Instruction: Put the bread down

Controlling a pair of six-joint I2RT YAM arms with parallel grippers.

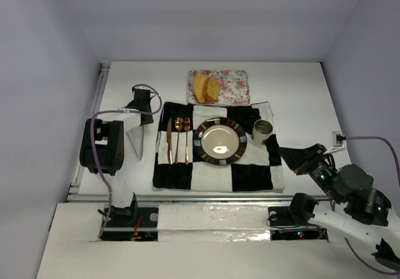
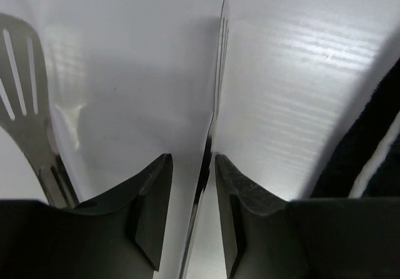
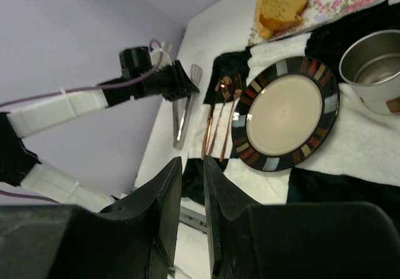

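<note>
Two golden bread [image 1: 206, 87] slices lie side by side on a floral tray [image 1: 236, 86] at the back of the table; the right wrist view shows the bread [image 3: 282, 2] at its top edge. My left gripper [image 1: 142, 115] hovers left of the checkered cloth, far from the bread. In its own view the left gripper [image 2: 193, 157] is open, with the thin edge of metal tongs [image 2: 215, 97] running between the jaws, close to the right one. My right gripper [image 1: 284, 152] stands by the cloth's right edge. Its own view shows the right gripper [image 3: 192, 159] slightly open and empty.
A round plate [image 1: 201, 142] with a striped rim sits mid-cloth, copper cutlery [image 1: 178, 140] to its left and a metal cup [image 1: 262, 129] to its right. The tongs [image 1: 139, 140] lie on the bare table left of the cloth [image 1: 250, 176].
</note>
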